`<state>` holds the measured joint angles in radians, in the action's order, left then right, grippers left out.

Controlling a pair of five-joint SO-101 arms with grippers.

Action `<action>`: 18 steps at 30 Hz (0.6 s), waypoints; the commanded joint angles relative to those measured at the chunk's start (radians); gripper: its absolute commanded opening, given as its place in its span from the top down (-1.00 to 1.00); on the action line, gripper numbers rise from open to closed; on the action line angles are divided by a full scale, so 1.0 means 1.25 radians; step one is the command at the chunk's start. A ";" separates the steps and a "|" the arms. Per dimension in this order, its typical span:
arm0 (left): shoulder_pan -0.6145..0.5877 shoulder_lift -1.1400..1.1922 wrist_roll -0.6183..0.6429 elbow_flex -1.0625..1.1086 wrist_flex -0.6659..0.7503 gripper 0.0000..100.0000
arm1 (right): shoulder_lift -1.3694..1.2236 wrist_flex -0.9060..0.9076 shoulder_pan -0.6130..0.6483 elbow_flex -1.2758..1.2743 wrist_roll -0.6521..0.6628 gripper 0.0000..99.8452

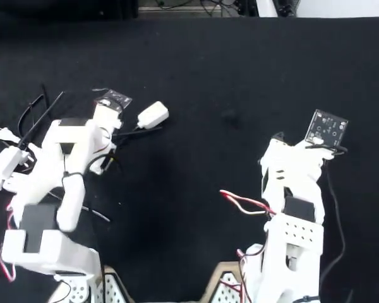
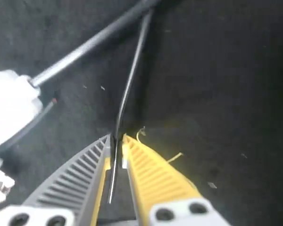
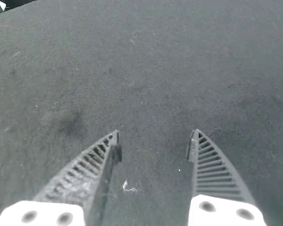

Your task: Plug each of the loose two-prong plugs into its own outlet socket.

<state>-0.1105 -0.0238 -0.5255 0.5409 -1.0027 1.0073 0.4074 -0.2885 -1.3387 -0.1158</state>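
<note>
Left arm [image 1: 58, 170] stretched forward and low, wrist tipped downward. Left gripper [image 2: 115, 137] pinched almost closed, grey finger [image 2: 82, 167] and yellow finger [image 2: 151, 174] nearly meeting at the tips, thin cord [image 2: 132, 80] clamped in the narrow slot between them and running on ahead of the tips. Right arm [image 1: 294, 196] folded more upright, wrist bent forward. Right gripper [image 3: 153, 141] aimed more forward than down, both fingers spread wide apart, tips level with each other.

White plug [image 1: 153, 115] lying left of centre; second white plug [image 1: 1, 165] at left edge.
</note>
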 commanded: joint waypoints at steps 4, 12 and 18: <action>0.089 -0.231 -0.103 -0.006 -0.241 0.94 | 0.026 -0.022 -0.015 0.021 -0.001 0.55; 0.245 -0.371 -0.139 0.068 -0.291 0.94 | 0.026 -0.022 -0.015 0.021 -0.001 0.55; 0.315 -0.490 -0.053 0.002 -0.258 0.94 | 0.025 -0.022 -0.015 0.021 -0.001 0.55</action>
<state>0.2378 -0.5286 -0.6575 0.6329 -1.3541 1.0073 0.4074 -0.2885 -1.3387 -0.1158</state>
